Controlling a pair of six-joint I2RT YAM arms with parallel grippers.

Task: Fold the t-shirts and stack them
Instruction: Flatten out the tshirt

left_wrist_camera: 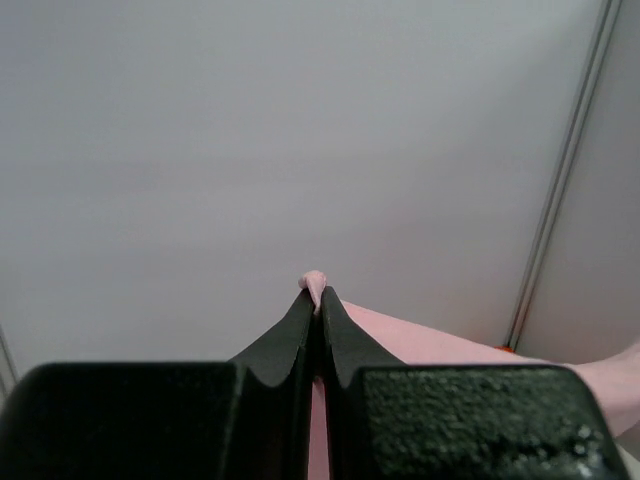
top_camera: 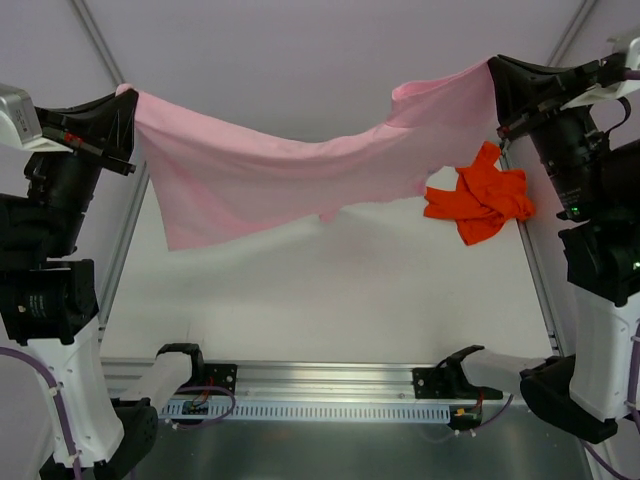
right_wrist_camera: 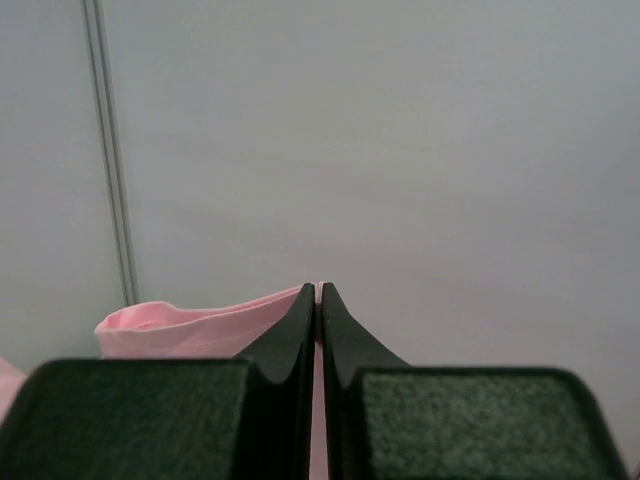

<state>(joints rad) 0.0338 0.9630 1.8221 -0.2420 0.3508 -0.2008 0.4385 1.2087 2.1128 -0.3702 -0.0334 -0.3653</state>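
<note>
The light pink t-shirt (top_camera: 290,165) hangs stretched in the air between my two grippers, sagging in the middle above the table. My left gripper (top_camera: 126,95) is shut on its left corner; a pink tip (left_wrist_camera: 315,282) pokes out between the fingers. My right gripper (top_camera: 494,66) is shut on its right corner, with pink cloth (right_wrist_camera: 200,325) trailing left of the fingers. The orange-red t-shirt (top_camera: 480,197) lies crumpled on the table at the right, below the right gripper.
The white table (top_camera: 330,290) has metal rails (top_camera: 125,250) along its left and right sides. The arm bases and a slotted metal bar (top_camera: 320,385) sit at the near edge.
</note>
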